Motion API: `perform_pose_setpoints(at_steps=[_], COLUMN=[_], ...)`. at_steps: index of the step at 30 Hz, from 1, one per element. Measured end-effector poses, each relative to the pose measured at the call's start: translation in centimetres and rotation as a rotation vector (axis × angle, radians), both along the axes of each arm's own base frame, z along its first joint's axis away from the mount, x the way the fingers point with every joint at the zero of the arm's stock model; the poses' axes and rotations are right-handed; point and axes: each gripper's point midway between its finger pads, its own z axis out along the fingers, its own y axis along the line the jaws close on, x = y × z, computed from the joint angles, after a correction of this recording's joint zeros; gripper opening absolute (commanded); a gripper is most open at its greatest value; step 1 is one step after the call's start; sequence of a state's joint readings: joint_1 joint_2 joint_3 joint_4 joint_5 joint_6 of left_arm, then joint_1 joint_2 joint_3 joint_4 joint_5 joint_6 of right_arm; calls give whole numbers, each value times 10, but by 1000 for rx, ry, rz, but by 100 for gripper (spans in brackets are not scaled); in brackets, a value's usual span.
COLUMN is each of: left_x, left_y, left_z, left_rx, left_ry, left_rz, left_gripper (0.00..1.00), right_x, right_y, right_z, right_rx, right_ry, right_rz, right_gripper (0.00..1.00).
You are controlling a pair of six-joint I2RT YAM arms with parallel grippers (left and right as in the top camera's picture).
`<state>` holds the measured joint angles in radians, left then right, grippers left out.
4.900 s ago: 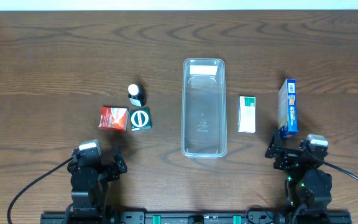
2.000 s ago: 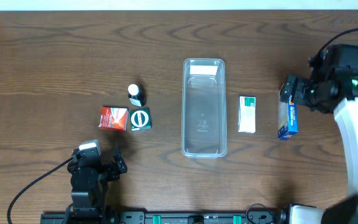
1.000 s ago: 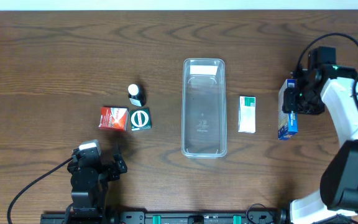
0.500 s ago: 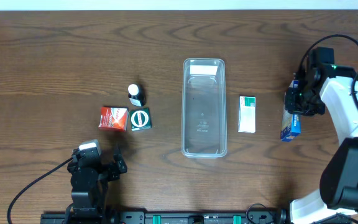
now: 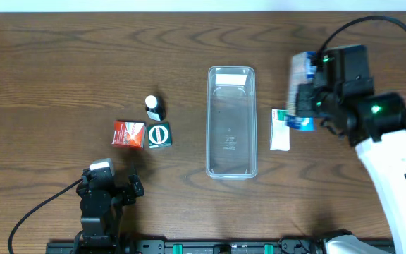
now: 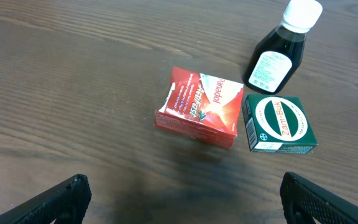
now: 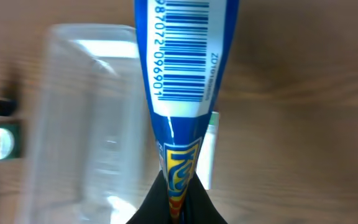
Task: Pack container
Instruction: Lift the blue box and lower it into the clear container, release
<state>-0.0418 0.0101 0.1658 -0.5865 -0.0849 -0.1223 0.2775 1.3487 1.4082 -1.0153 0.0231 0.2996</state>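
Note:
The container [image 5: 231, 123] is a clear, long plastic bin in the middle of the table, and its blurred shape [image 7: 86, 112] fills the left of the right wrist view. My right gripper [image 5: 309, 106] is shut on a blue box [image 5: 301, 88] and holds it in the air just right of the container. Seen from that wrist, the blue box [image 7: 182, 62] is pinched narrow between the black fingers of the right gripper [image 7: 178, 199]. My left gripper [image 5: 111, 182] rests open at the front left, its fingertips [image 6: 64, 194] far apart with nothing between them.
A white-and-green box [image 5: 280, 134] lies flat right of the container, partly under the held box. Left of the container stand a dark bottle [image 5: 153, 106], a red box [image 5: 129, 134] and a green box [image 5: 159, 135]. The left wrist sees the same three: bottle [image 6: 281, 53], red box [image 6: 201, 109], green box [image 6: 278, 124].
My right gripper has closed on the blue box, lifted it off the table at the right and carried it left toward the container. The left arm has not moved.

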Motion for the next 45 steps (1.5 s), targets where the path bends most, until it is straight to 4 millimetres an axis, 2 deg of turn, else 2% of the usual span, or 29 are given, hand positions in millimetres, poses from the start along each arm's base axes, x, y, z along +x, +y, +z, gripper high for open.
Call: perform_pose_setpoints(at_steps=[4,8,14,17,22,25,30,33,41,43,45], left_x=[0,0,0,0,0,0,0,0,0,0,0], left_y=[0,0,0,0,0,0,0,0,0,0,0], left_z=[0,0,0,0,0,0,0,0,0,0,0], left_rx=[0,0,0,0,0,0,0,0,0,0,0], left_ry=[0,0,0,0,0,0,0,0,0,0,0], left_rz=[0,0,0,0,0,0,0,0,0,0,0], left_gripper=[98,98,98,98,98,98,98,98,98,98,98], right_x=[6,17,38,40,37,35,35,37,38,36,34], right_y=[34,65,109,122,133,137,143,150,160,160,161], right_z=[-1,-13,-56,-81,-117,-132,-151,-155,-151,-151,-151], right_rx=[104,199,290,296,254,237,237,258,289,289,290], right_ry=[-4,27,126,192,278,312,354,358,344,353,359], right_rz=[-35,-78,-114,-107,-54,-21,8,30,103,108,115], right_gripper=[1,3,3,5,6,5,6,7,22,35,42])
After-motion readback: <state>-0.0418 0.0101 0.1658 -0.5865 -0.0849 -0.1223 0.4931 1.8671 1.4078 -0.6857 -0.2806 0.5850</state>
